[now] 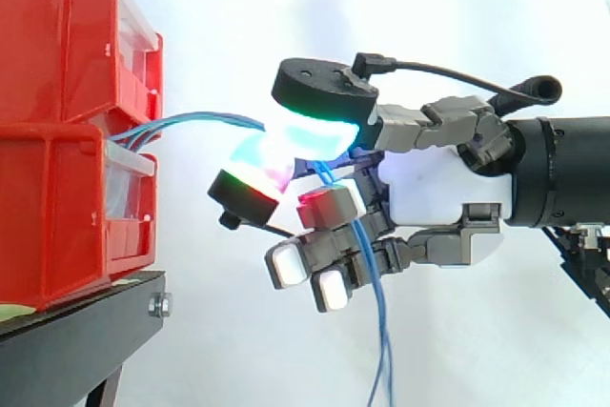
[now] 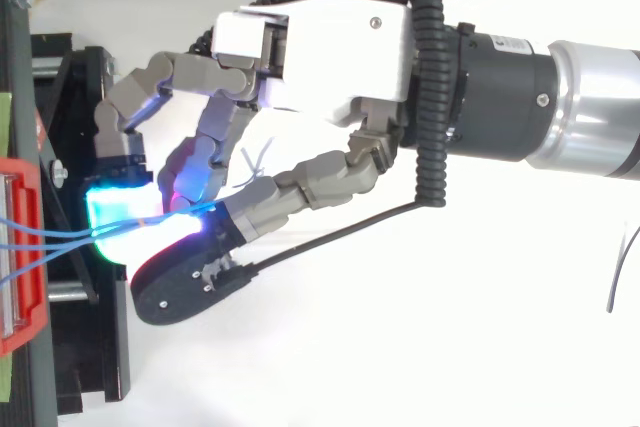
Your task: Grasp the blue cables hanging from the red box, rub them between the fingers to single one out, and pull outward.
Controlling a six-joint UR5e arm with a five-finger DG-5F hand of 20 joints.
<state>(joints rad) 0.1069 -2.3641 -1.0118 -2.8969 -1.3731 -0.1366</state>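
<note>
1. Pinching the cables [image 1: 210, 121] between two glowing pads, the hand [image 1: 434, 188] has its fingers [image 1: 319, 131] closed on the bundle. One broad pad sits above the strands and another presses up from below.
2. The remaining fingers curl loosely under the pinch and hold nothing that I can see.
3. From the pinch the cables run in a shallow arc away from the fingertips to the box [image 1: 57, 216]. They leave it at the gap under the bin stacked above.
4. On the palm side of the pinch, the loose ends drop behind the lower fingers and hang free below them.
5. In the top view several separate strands [image 2: 50, 237] fan out between the box and the fingertips, so more than one seems to be in the pinch.
6. Judged from this, the grasp is made and the step in hand is the rubbing. No single strand looks isolated yet.
7. The next move calls for sliding the pads against each other with light pressure until the extra strands roll out. After that comes a steady pull away from the box, along the line of the cables.
8. Too tight a pinch would likely drag the whole bundle, and too loose a one would let every strand slip.
9. The box stands beyond the fingertips on a black stand [image 1: 76, 331], whose edge lies below and ahead of the fingers.
10. A white curtain [image 1: 429, 7] hangs behind the hand, and there is open space under the fingers where the cable ends dangle.
</note>
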